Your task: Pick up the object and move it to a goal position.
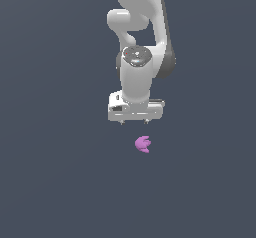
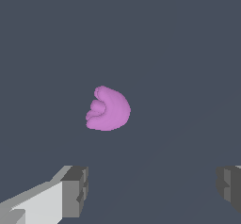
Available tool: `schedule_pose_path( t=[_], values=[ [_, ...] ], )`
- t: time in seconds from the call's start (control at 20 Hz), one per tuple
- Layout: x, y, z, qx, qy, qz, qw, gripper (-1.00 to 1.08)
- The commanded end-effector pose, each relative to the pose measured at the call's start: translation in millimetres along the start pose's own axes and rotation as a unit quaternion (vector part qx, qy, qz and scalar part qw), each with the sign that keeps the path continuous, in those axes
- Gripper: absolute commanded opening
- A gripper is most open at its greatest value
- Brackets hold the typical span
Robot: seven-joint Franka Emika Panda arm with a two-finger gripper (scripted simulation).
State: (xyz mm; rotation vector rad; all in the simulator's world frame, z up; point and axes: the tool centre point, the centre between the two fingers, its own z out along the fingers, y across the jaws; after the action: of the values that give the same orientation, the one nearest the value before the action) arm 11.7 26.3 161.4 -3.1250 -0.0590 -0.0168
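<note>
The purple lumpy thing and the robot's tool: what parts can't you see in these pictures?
- Purple object: its underside is hidden in both views, since it faces away from the cameras.
- Its lobes: too small to count in the exterior view; the wrist view shows only one side.
- Tool: in the wrist view, the picture's edges cut off both fingers.
- Arm base: cut off by the exterior view's top edge.

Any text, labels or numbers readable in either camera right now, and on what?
None: no readable text in either view. The purple-pink object, the gripper and the grey floor are all unmarked.
</note>
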Motion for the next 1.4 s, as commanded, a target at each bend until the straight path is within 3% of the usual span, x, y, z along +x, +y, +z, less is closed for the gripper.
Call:
schedule_pose_path(
  t=[0.0,0.8,1.35],
  values=[
    [2.7,-2.7,4.9,0.0,-0.001,0.01,0.9999,1.0],
    [31.3,-31.7,61.6,-0.006,-0.004,0.134,0.991,1.0],
    [35.9,-38.5,75.0,-0.009,-0.005,0.159,0.9872,1.0]
  ],
)
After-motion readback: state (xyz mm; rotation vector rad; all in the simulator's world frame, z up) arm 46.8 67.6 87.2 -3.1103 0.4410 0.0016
